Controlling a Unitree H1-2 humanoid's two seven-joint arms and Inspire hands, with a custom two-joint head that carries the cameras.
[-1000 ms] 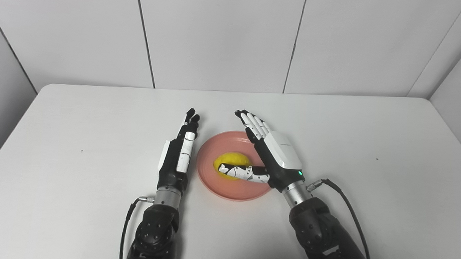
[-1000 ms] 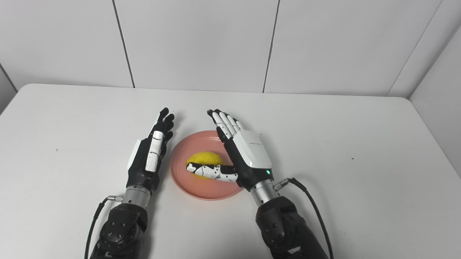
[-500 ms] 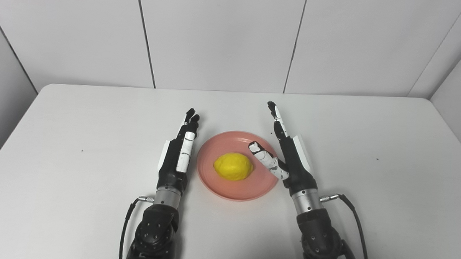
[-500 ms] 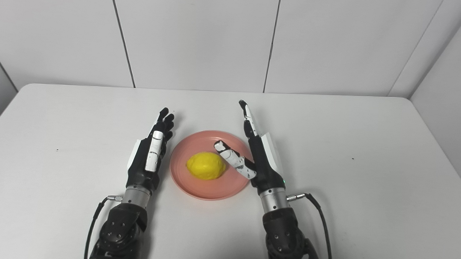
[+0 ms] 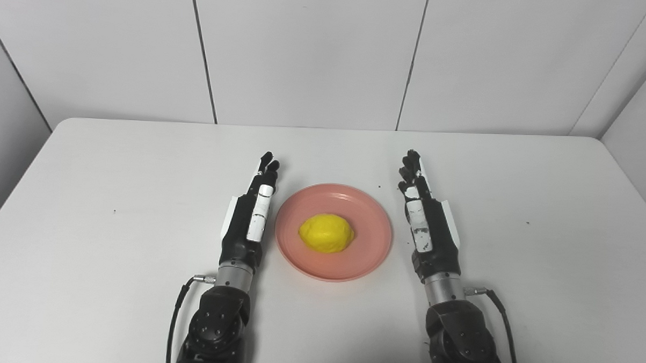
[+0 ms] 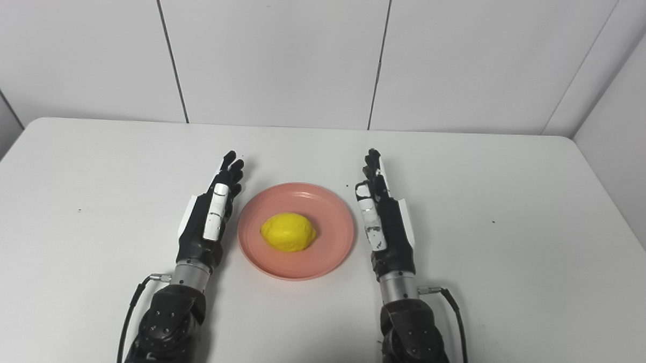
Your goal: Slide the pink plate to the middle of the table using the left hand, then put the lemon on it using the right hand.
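- White wall panels stood behind the white table, whose far edge ran straight below them and whose far corners were rounded.
- At the middle of the table lay the pink plate, flat, with the lemon resting at its centre, clear of the rim on every side.
- On the left, the left hand was just beside the plate's rim, fingers straight, pointing far and holding nothing.
- On the right, the right hand was near the plate's other rim with a narrow strip of bare table between, fingers likewise extended and empty.
- Wide bare surface lay to the left of the left hand, to the right of the right hand, and between the plate and the far edge.
- Both forearms entered from the near edge.
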